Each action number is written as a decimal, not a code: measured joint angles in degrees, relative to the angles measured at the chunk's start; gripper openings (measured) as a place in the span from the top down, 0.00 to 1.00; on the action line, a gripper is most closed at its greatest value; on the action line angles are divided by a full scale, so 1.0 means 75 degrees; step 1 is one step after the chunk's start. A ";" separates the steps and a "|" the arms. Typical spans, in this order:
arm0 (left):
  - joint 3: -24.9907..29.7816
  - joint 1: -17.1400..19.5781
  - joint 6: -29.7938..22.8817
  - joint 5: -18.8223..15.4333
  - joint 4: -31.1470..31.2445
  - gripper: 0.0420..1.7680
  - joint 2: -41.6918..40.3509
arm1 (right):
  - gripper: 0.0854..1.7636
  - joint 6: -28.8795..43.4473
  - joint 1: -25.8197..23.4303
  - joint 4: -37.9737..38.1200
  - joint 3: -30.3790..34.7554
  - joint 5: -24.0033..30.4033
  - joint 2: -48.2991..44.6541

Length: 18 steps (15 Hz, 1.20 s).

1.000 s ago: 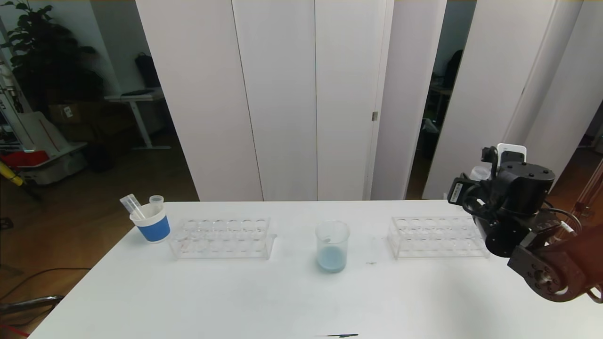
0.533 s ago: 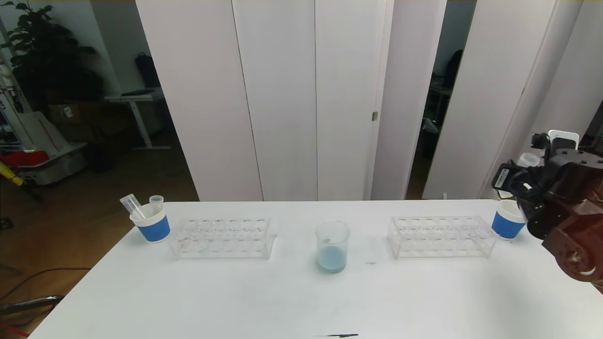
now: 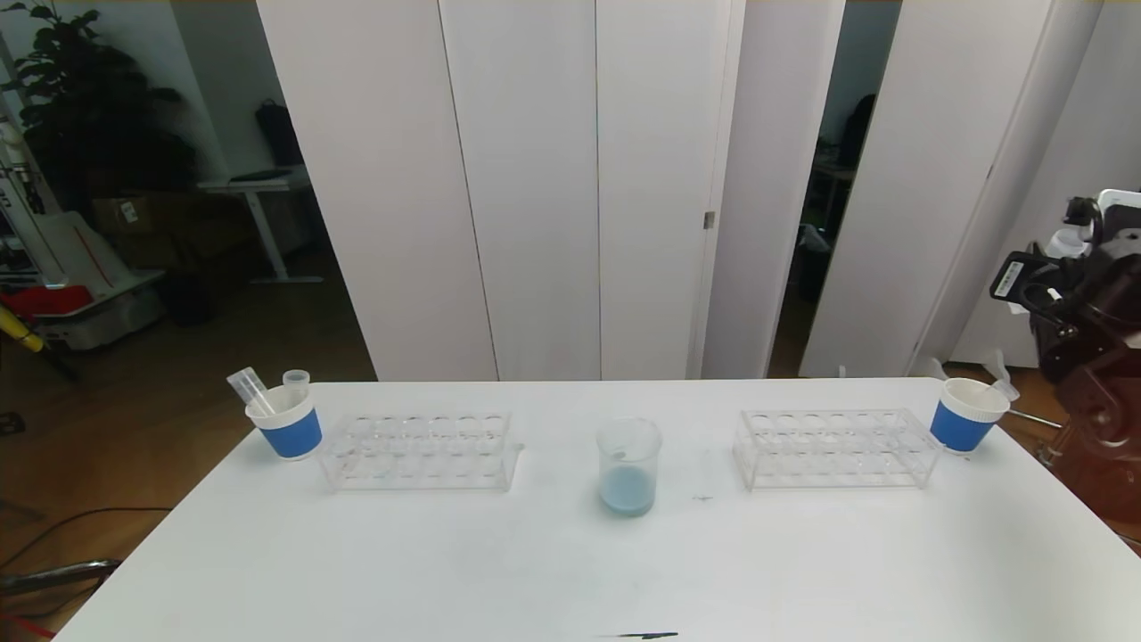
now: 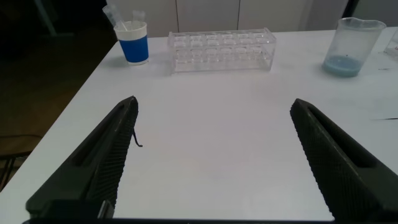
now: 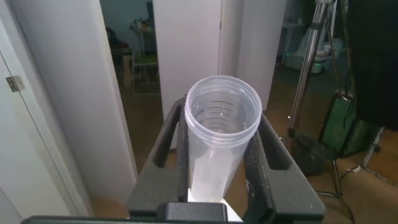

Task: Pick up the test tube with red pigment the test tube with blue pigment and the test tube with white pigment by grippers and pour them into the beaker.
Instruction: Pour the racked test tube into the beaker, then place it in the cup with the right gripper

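Observation:
The beaker stands mid-table with pale blue liquid in its bottom; it also shows in the left wrist view. My right gripper is raised beyond the table's right edge, shut on the test tube with white pigment, a clear open-mouthed tube that looks whitish low down. My left gripper is open and empty, raised over the table's near left part, and out of the head view. No tube with blue or red liquid is in view.
A blue-and-white cup with clear tubes stands at the far left beside an empty clear rack. A second empty rack and another cup stand at the right.
My right arm has swung right and upward, away from the table, with the tube in its grip. This uncovered the right cup and the rack's end.

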 joint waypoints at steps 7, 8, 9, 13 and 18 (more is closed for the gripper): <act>0.0000 0.0000 0.0000 0.0000 0.0000 0.01 0.0000 | 0.71 0.0026 -0.0137 -0.0556 -0.0154 0.0000 0.1317; 0.0000 0.0000 0.0000 -0.0003 0.0000 0.01 0.0000 | 0.71 0.0015 -0.0137 -0.0626 -0.0036 0.0013 0.1477; 0.0000 0.0000 0.0000 -0.0003 0.0000 0.01 0.0000 | 0.71 0.0031 -0.0146 -0.0652 0.0070 0.0000 0.1634; 0.0000 -0.0003 0.0000 0.0000 0.0000 0.01 0.0000 | 0.71 0.0029 -0.0250 -0.0780 0.0384 -0.0031 0.2107; 0.0000 0.0000 0.0000 -0.0003 0.0000 0.01 0.0000 | 0.71 0.0055 -0.0390 -0.1271 0.0536 0.0059 0.2547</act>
